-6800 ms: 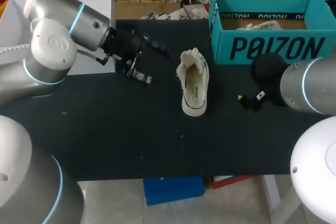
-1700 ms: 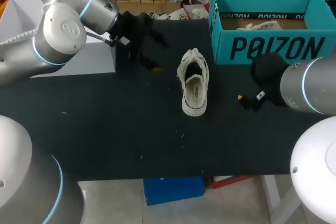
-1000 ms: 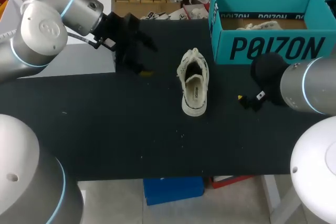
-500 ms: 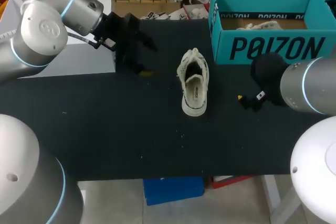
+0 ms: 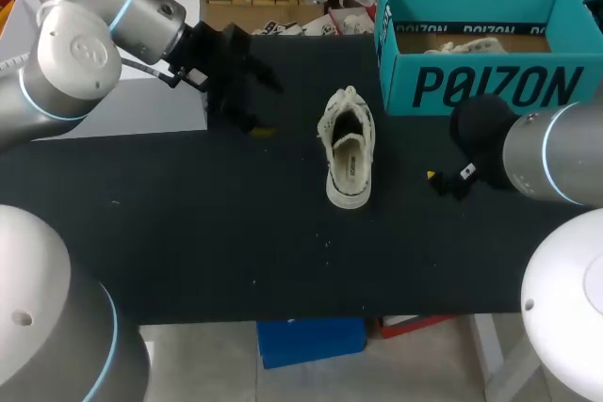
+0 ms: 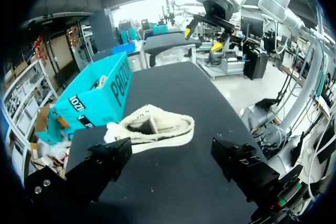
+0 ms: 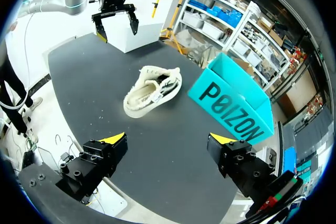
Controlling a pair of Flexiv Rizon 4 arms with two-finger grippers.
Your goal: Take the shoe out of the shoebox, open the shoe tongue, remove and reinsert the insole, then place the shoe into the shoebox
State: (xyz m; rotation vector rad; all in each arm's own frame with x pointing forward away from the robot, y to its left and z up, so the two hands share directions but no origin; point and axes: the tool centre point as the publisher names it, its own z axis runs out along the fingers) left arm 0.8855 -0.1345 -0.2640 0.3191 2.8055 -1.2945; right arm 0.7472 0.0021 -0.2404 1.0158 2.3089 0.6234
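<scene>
Shoe: a cream canvas low-top sneaker with a white rubber sole (image 5: 347, 148) is set on its sole on the black tabletop (image 5: 236, 251), outside the box. It is touched by neither gripper.
Shoebox: a teal open-topped cardboard shoebox (image 5: 485, 82) is placed beyond the shoe as seen from the left gripper, and near the right gripper on its far side.
Left gripper: the left gripper (image 5: 256, 105) is held above the table with its fingers spread wide and nothing between them. The shoe lies ahead of it, well apart, roughly in line with the gap between the fingers.
Right gripper: the right gripper (image 5: 443, 181) is likewise spread and empty, high over the table near the shoebox's front wall. The shoe lies ahead of it, well apart.
Step done: removal of the shoe from the shoebox is judged complete, since the shoe rests on the table.
Step in doubt: the mouth of the shoe is seen gaping, and an insole appears to lie seated inside, but the view is too coarse for the tongue's position to be settled. Whether the insole has been taken out and put back cannot be told.
Step left: placing the shoe into the shoebox is clearly not yet done, and a grasp on the shoe is needed first.
Progress: the task is judged to be somewhere in its middle.
</scene>
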